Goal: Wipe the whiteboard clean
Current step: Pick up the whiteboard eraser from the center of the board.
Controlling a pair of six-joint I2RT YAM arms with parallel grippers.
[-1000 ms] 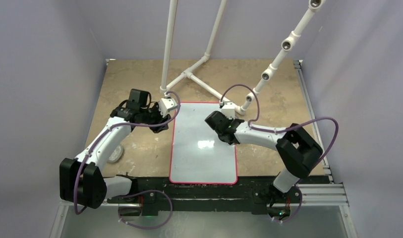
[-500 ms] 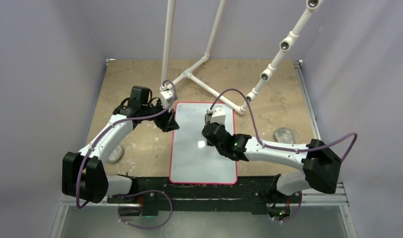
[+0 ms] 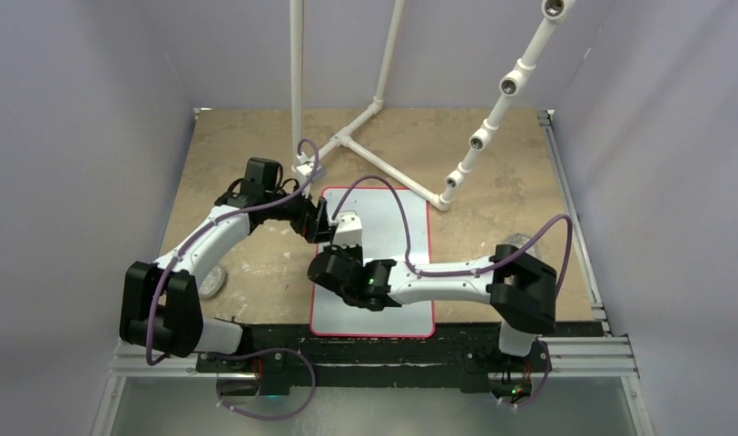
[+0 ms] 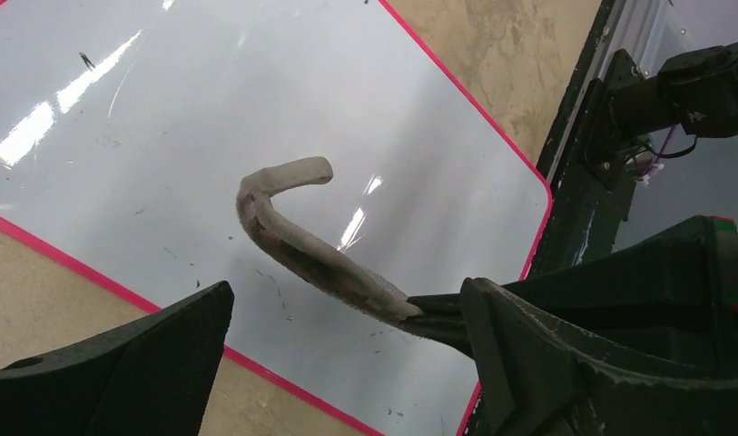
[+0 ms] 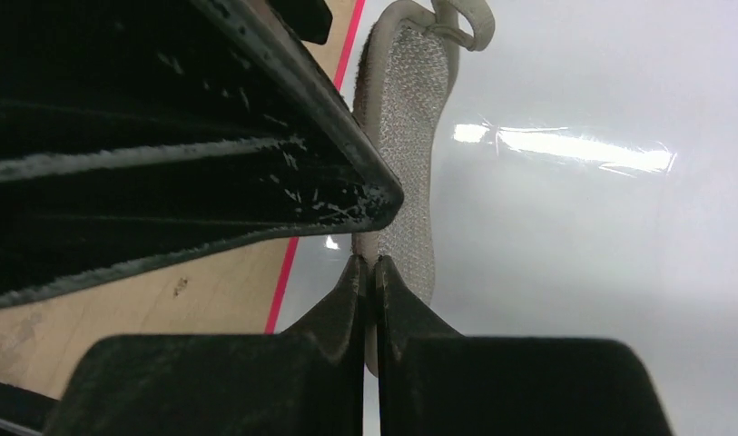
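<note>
The whiteboard (image 3: 379, 234) lies flat mid-table, a glossy white sheet with a thin red border; in the left wrist view the whiteboard (image 4: 256, 100) bears only faint dark specks. My right gripper (image 5: 366, 272) is shut on the edge of a grey wrinkly pad (image 5: 407, 136), held just above the board's left side. In the left wrist view that pad (image 4: 288, 236) hangs curled between my left gripper's (image 4: 347, 300) wide-open jaws, touching neither. From above, the left gripper (image 3: 320, 222) and right gripper (image 3: 331, 247) meet at the board's upper left corner.
A white PVC pipe frame (image 3: 365, 136) stands behind the board. A second grey pad (image 3: 211, 282) lies on the tan table left of the board, and another (image 3: 521, 242) lies to the right, partly behind the right arm. A black rail (image 3: 374, 350) runs along the near edge.
The right arm swung left across the board to the left gripper with its jaws shut. The left gripper's jaws spread wide apart, and it moved slightly right.
</note>
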